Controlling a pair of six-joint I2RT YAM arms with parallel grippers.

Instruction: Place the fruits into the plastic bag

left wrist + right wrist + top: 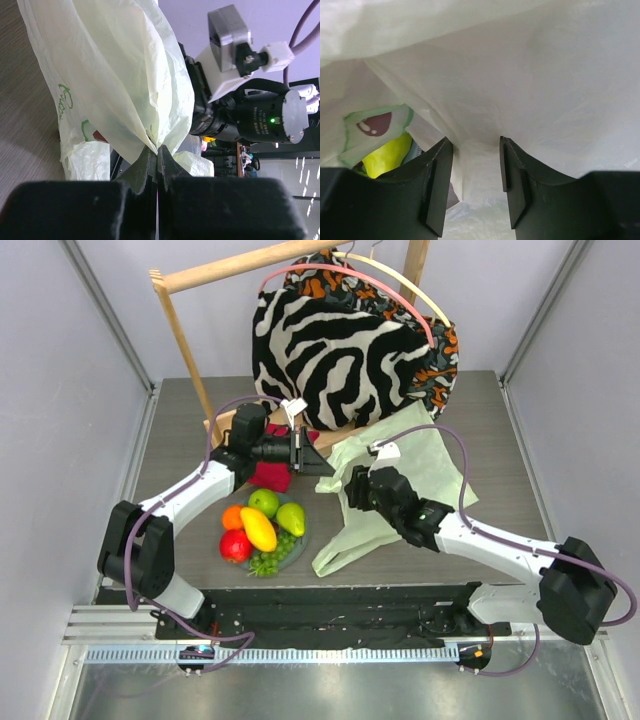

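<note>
Currently, top view: fruits [262, 527] sit piled on the plate [303, 538], near the bag [420, 465]; none visibly bagged. Left wrist view: left gripper [157, 155] pressed together, pinching bag film. Right wrist view: right gripper [476, 185] part-spread around a bag fold, not clamped.

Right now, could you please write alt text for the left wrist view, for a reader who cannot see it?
The left gripper is shut on a fold of the pale-green plastic bag, which spreads crinkled across the upper left of the frame. Behind it, at right, is the black right arm.
</note>
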